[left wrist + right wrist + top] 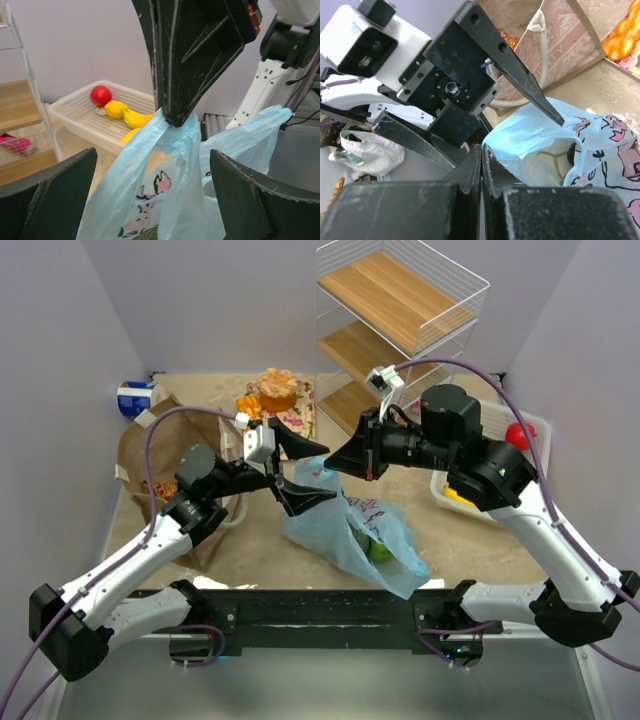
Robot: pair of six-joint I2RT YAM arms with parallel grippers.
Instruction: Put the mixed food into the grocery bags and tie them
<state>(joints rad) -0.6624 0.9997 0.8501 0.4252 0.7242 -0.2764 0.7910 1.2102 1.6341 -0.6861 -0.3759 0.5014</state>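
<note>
Between the wide-spread fingers of the left gripper [154,157] hangs the light-blue bag [150,212], its top gathered into a peak. That peak is pinched in the right gripper [172,119], whose jaws are pressed together on the thin plastic just above and ahead of the left one's fingers. The pinch seems meant to hold the bag's neck up and taut, so the loose plastic below it is offered to the other arm. The left gripper grips nothing. One finger stands on each side of the bag, apparently without touching it, likely a stance for seizing a second handle or fold to make the knot. Below both grippers the bag's body slumps toward the arms' bases, with green food [380,550] showing inside. Left of the left gripper, close by and partly behind its arm, stands the brown paper bag [150,455]. Beyond the right gripper, a white basket [75,116] holds a red fruit [100,95] and yellow fruit [116,108], not yet bagged.
</note>
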